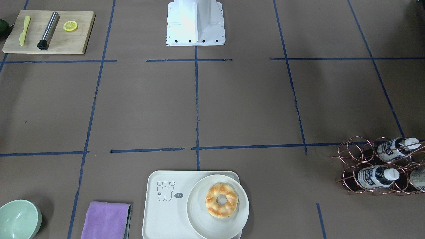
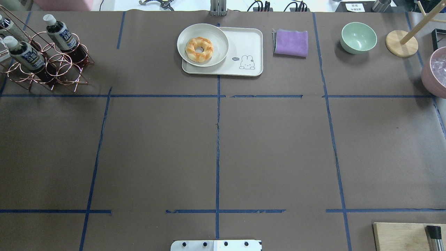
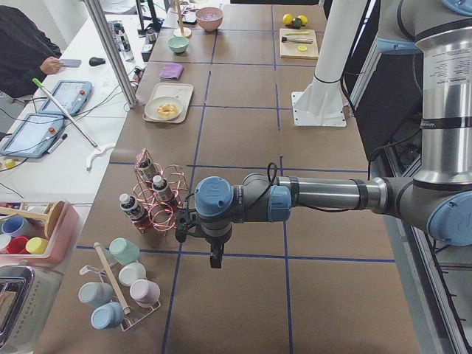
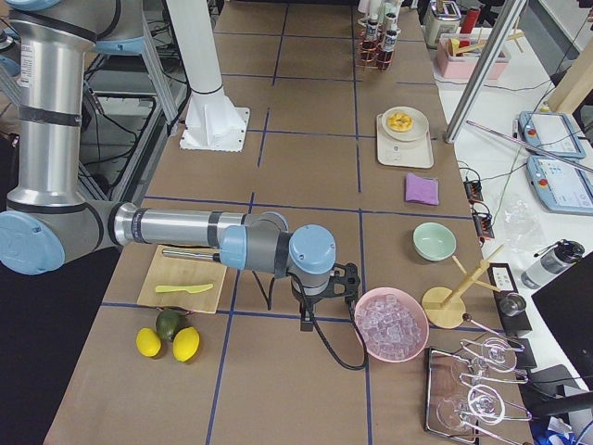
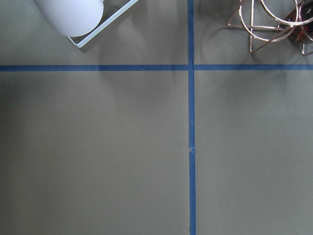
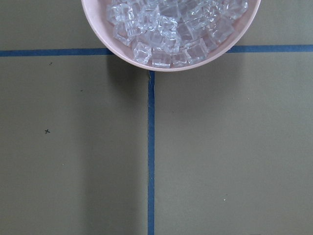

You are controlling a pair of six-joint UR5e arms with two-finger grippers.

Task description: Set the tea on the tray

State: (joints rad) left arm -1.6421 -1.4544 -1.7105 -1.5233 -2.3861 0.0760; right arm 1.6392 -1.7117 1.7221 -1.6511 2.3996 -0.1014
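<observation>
Rightmost tea (image 1: 419, 178) partly beyond edge.

A robotics lab: a brown-papered table (image 2: 156, 157) is gridded with blue tape (image 2: 217, 157), and in the upper left of the left-side view an operator (image 3: 22, 44) is beside two teach pendants (image 3: 65, 96).

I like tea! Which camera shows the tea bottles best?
Overhead: tea bottles lean in the copper rack, caps and labels clear. The front view cuts one off; side views show them tiny; wrist views, none clearly.
</observation>
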